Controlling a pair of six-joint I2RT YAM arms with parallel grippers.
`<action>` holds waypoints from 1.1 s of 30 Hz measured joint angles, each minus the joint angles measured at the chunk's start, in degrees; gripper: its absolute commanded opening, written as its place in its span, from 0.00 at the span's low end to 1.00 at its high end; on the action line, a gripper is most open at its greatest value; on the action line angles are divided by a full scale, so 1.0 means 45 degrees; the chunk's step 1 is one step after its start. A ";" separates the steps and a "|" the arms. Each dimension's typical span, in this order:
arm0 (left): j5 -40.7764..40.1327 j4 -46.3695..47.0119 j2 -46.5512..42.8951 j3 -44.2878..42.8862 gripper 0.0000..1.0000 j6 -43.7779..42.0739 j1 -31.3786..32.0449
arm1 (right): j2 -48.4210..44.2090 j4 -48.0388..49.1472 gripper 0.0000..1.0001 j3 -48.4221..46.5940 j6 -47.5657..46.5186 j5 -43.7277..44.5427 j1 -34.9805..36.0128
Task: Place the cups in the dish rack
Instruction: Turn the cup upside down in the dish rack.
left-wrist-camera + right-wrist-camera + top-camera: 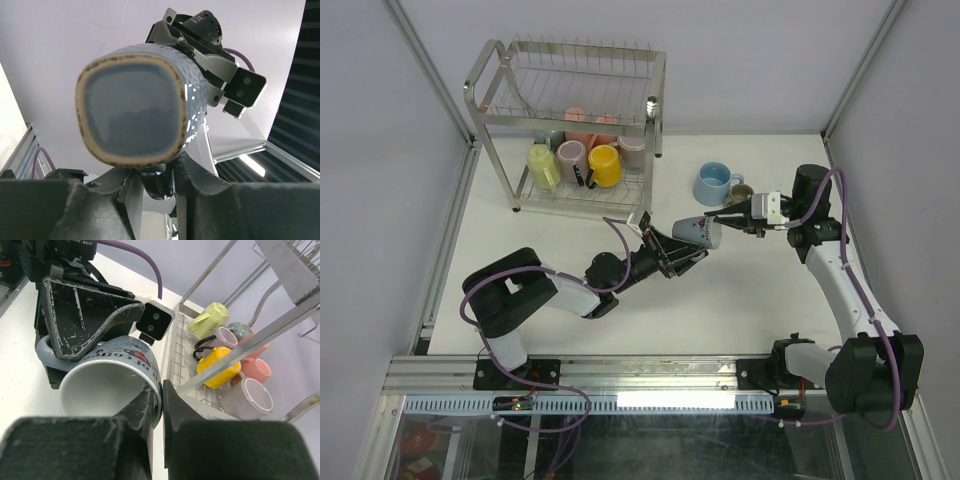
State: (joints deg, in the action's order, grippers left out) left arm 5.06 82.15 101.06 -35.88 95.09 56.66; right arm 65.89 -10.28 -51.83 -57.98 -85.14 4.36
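A grey-blue mug (703, 232) with printed lettering is held in the air over mid-table, lying on its side. My left gripper (688, 252) is shut on its handle end; in the left wrist view the mug's base (130, 100) fills the frame above the gripper (157, 185). My right gripper (725, 220) is shut on the rim, one finger inside the mug (105, 385) and one outside (161, 400). The chrome dish rack (570, 110) stands at the back left with several mugs on its lower tier, among them yellow (605, 165), pale green (542, 165) and lilac (570, 158).
A light blue mug (715, 183) and a small olive cup (742, 193) stand on the table behind the held mug. The rack's upper tier (575, 85) holds nothing. Rack mugs also show in the right wrist view, yellow (217, 367) and pink (255, 370).
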 measured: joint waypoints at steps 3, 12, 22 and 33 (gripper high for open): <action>0.0000 0.0039 0.0000 -0.0005 0.00 0.0112 -0.0005 | -0.0010 0.0151 0.00 -0.0005 -0.0262 -0.0141 -0.0024; -0.0019 0.0044 -0.0005 0.0010 0.00 -0.0525 -0.0015 | -0.0029 -0.0355 0.42 -0.0005 -0.0860 -0.0340 -0.0029; 0.0000 0.0053 -0.0748 0.1039 0.00 -0.2657 -0.0291 | -0.0039 -0.2025 0.61 0.0000 -0.2132 -0.0520 -0.0058; 0.0593 0.0102 -0.2535 0.3152 0.00 -0.4551 -0.1287 | -0.0049 -0.2346 0.63 0.0000 -0.2288 -0.0525 -0.0301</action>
State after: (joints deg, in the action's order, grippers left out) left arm 7.73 82.61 89.65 -21.69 74.61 50.87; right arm 65.67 -20.84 -51.83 -68.27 -87.50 3.01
